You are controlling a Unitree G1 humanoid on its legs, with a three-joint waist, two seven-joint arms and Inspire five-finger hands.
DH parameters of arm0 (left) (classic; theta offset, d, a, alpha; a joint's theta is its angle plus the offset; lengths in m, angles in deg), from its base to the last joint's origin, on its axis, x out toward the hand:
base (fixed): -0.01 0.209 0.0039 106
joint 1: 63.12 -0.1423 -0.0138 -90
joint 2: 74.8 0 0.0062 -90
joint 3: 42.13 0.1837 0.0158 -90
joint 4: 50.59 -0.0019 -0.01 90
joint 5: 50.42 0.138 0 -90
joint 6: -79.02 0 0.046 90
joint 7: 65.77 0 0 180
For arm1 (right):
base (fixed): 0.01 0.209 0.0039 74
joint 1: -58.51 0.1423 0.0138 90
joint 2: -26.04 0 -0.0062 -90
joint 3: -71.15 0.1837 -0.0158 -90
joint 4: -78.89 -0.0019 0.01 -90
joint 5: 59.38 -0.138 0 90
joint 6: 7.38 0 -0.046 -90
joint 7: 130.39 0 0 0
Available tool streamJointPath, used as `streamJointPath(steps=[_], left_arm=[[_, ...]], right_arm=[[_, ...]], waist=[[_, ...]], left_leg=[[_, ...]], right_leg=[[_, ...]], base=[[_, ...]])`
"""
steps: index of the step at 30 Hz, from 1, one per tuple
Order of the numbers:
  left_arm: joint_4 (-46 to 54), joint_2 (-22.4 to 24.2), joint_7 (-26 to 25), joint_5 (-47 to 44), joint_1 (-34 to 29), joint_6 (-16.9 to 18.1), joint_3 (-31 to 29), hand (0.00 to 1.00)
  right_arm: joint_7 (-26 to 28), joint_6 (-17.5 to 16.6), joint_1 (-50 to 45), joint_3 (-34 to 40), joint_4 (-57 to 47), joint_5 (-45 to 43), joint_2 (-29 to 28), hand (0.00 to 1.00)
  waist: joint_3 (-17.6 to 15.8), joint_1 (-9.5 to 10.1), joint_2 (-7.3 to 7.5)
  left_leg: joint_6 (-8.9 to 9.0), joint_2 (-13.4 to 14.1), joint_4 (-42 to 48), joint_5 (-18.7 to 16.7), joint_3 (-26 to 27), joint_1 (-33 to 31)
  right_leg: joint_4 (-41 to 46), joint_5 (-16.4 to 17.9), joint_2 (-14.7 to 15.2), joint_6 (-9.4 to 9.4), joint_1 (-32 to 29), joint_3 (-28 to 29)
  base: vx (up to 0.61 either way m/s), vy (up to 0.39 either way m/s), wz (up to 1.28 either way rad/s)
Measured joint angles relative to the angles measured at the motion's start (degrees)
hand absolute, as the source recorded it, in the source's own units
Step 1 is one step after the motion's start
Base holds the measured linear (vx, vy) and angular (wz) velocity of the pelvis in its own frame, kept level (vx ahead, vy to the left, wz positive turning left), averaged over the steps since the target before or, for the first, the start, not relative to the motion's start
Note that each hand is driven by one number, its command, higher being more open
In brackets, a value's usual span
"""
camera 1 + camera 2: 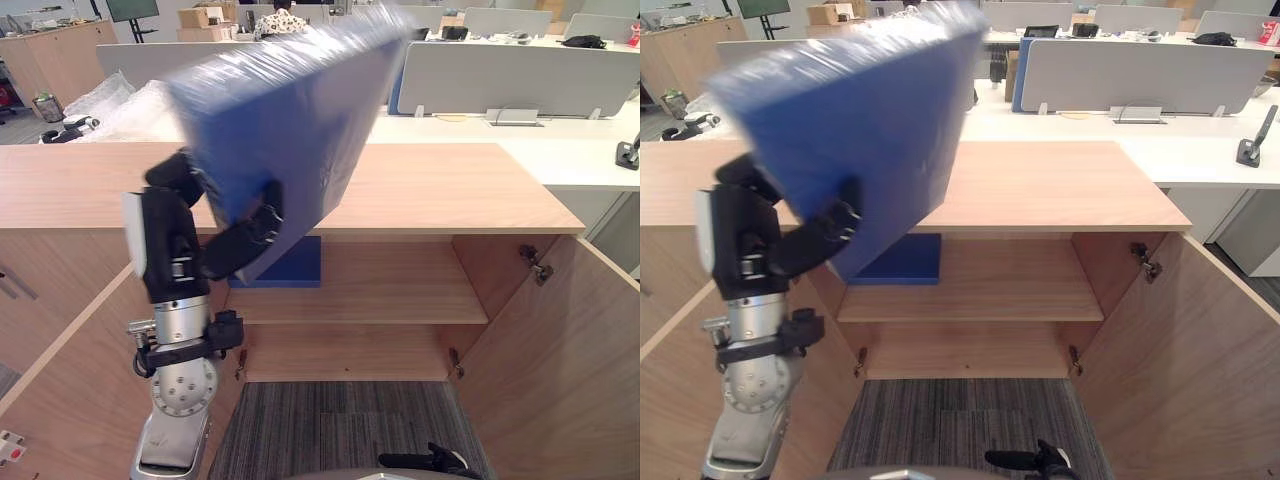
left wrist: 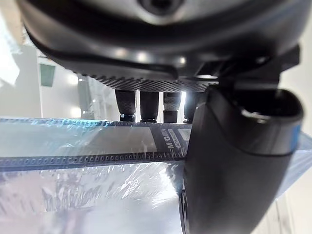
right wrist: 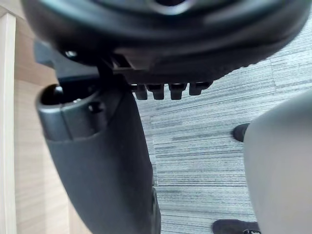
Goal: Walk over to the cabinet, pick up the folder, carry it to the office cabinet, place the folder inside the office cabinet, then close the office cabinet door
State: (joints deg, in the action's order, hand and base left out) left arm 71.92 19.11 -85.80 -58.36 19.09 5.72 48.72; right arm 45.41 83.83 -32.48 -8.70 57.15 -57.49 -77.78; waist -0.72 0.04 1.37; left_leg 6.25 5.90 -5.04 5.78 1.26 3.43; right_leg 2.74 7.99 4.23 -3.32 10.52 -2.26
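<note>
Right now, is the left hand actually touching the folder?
Touching. The left eye view shows the left hand with fingers curled round the lower edge of the folder; the left wrist view shows thumb and fingers clamping it.

Two blue folders: raised folder [image 1: 290,110], flat folder [image 1: 296,266]. One office cabinet [image 1: 450,190], with two open doors, left door [image 1: 90,400] and right door [image 1: 560,370], and one inner shelf [image 1: 400,290]. Two hands: left hand [image 1: 225,255], right hand [image 3: 161,44].

We see the open office cabinet [image 1: 450,190] straight ahead, doors [image 1: 560,350] swung out left and right, folder [image 1: 285,130] in left hand [image 1: 215,245] tilted above the top's left end, flat item [image 1: 300,265] on upper shelf [image 1: 400,290] at left, desk surface [image 1: 480,125] with partitions [image 1: 510,75] behind.
</note>
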Motion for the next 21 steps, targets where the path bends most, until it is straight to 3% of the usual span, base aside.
streamJointPath(steps=[4, 7, 8, 11, 14, 17, 21], left_arm=[[0.69, 4.78, 1.93, -13.09, -0.30, 1.57, -2.85, 0.00], [2.86, 7.99, 3.95, -22.54, -1.22, 2.85, -3.52, 0.00], [4.20, 8.89, 4.63, -25.54, -1.50, 3.60, -3.41, 0.00], [6.15, 10.11, 6.80, -28.77, -2.13, 4.55, -2.94, 0.00], [6.54, 10.25, 9.14, -30.42, -2.28, 4.78, -2.29, 0.00], [6.60, 10.25, 9.34, -30.37, -2.50, 4.68, -2.35, 0.00], [5.52, 9.96, 10.33, -29.58, -2.53, 3.91, -3.96, 0.00]], right_arm=[[-1.08, -0.23, -2.35, -0.08, -4.79, -7.90, -0.88, 1.00], [-5.95, -0.27, -7.21, -0.07, -19.40, -14.86, -3.58, 1.00], [-8.49, -0.23, -9.62, -0.08, -30.22, -15.98, -5.33, 1.00], [-12.72, -0.30, -11.58, -1.44, -49.26, -15.24, -5.23, 1.00], [-18.73, -3.64, -11.06, 1.38, -70.06, -11.09, -5.79, 1.00], [-22.51, -5.09, -9.59, 3.87, -84.74, -6.79, -5.98, 1.00], [-23.45, -6.96, -5.68, 5.49, -94.46, 0.39, -5.59, 1.00]], waist=[[0.02, 0.30, -0.03], [-0.01, -0.12, -0.04], [-0.04, -0.48, -0.12], [-0.07, -0.58, -0.62], [0.25, -0.54, -0.78], [0.29, -0.71, -0.80], [0.28, -1.74, -0.81]], left_leg=[[-0.02, 0.18, -0.01, -0.05, 0.89, 0.26], [-0.13, 0.39, -0.02, -0.21, 1.64, 0.63], [-0.26, 0.52, -0.02, -0.31, 2.16, 0.68], [-0.24, 0.66, -0.01, -0.34, 3.01, 0.60], [-0.27, 0.64, 0.01, -0.28, 2.95, 0.59], [-0.11, 0.63, 0.03, -0.25, 2.94, 0.59], [-0.09, 0.58, 0.04, -0.37, 3.04, 0.72]], right_leg=[[0.44, -0.03, -0.09, 0.03, -0.28, 0.63], [0.80, -0.04, -0.14, 0.03, -0.49, 1.16], [1.03, -0.04, -0.18, 0.03, -0.81, 1.45], [1.40, -0.16, -0.19, -0.15, -1.73, 2.55], [1.38, -0.20, -0.23, -0.22, -1.77, 2.55], [1.34, -0.23, -0.26, -0.28, -1.77, 2.62], [1.34, -0.31, -0.26, -0.41, -1.81, 2.88]], base=[[-0.01, 0.004, -0.10], [-0.03, 0.009, -0.14], [-0.04, 0.009, -0.18], [-0.04, 0.014, -0.18], [-0.01, 0.004, -0.01], [0.00, 0.000, 0.00], [0.00, 0.004, -0.02]])
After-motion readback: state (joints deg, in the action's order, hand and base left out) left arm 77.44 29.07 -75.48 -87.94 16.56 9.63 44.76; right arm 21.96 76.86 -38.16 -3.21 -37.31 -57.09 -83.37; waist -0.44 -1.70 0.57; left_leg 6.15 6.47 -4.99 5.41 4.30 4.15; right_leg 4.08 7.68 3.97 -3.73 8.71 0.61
